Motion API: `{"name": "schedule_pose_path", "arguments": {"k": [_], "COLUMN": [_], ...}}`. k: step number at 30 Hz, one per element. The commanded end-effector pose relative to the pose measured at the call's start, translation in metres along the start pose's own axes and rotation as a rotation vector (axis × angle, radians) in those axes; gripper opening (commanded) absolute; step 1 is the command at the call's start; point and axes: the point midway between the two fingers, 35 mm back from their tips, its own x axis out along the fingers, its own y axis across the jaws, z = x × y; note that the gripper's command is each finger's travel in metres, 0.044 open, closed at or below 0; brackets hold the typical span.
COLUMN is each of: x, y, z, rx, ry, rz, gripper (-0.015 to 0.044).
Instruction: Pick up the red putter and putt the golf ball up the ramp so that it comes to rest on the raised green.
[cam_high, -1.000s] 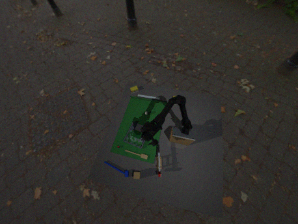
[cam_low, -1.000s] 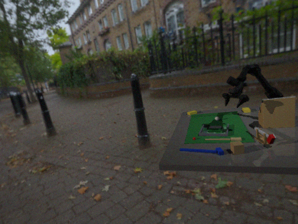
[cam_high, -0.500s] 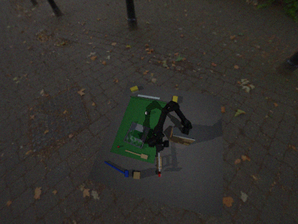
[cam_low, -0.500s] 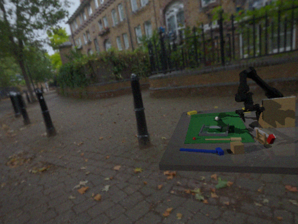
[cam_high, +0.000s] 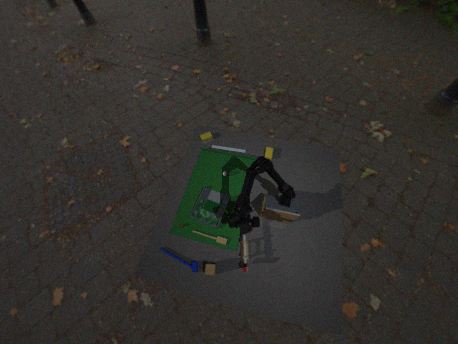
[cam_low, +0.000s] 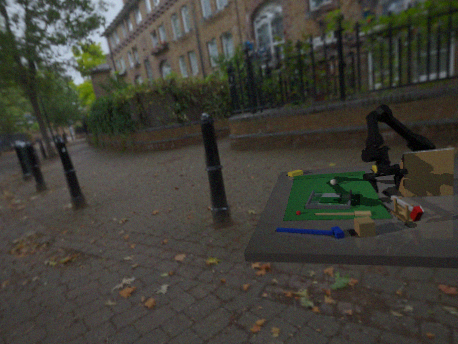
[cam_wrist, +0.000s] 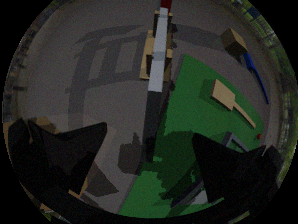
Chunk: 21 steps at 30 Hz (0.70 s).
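Grey worktop (cam_high: 300, 270) on leaf-strewn paving, green mat (cam_high: 210, 170) upon it. Black arm (cam_high: 260, 175) bent low over mat's edge. Red putter (cam_wrist: 157, 63) on its rack, just ahead between wide-apart, empty fingers. Golf ball (cam_high: 224, 173) on mat.

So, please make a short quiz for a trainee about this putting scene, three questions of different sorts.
1. True or false: the gripper holds the red putter.
2. Which tool lies on the green mat? A blue putter; B tan putter; C red putter.
3. Fill in: the golf ball rests on the ____ mat.

Key: 1 false, it is open and holds nothing; 2 B; 3 green.
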Motion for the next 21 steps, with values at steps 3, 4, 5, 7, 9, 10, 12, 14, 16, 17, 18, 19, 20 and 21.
{"name": "schedule_pose_path", "arguments": {"k": [3,4,5,7,9,10,12,14,16,17,18,19,20,21], "x": [0.021,0.024,0.025,0.025,0.025,0.025,0.027,0.030,0.033,0.034,0.036,0.038,0.039,0.041], "y": [0.001,0.001,0.001,0.001,0.001,0.001,0.001,0.001,0.001,0.001,0.001,0.001,0.001,0.001], "z": [-0.006,-0.006,-0.007,-0.007,-0.007,-0.007,-0.007,-0.008,-0.009,-0.009,-0.010,-0.010,-0.011,-0.011], "rx": [-0.009,-0.009,-0.009,-0.009,-0.009,-0.009,-0.009,-0.009,-0.009,-0.009,-0.009,-0.009,-0.009,-0.009], "ry": [0.008,0.008,0.008,0.008,0.008,0.008,0.008,0.008,0.008,0.008,0.008,0.008,0.009,0.009], "rz": [0.001,0.001,0.001,0.001,0.001,0.001,0.001,0.001,0.001,0.001,0.001,0.001,0.001,0.001], "gripper": [0.0440,0.0440,0.0440,0.0440,0.0440,0.0440,0.0440,0.0440,0.0440,0.0440,0.0440,0.0440,0.0440,0.0440]}}
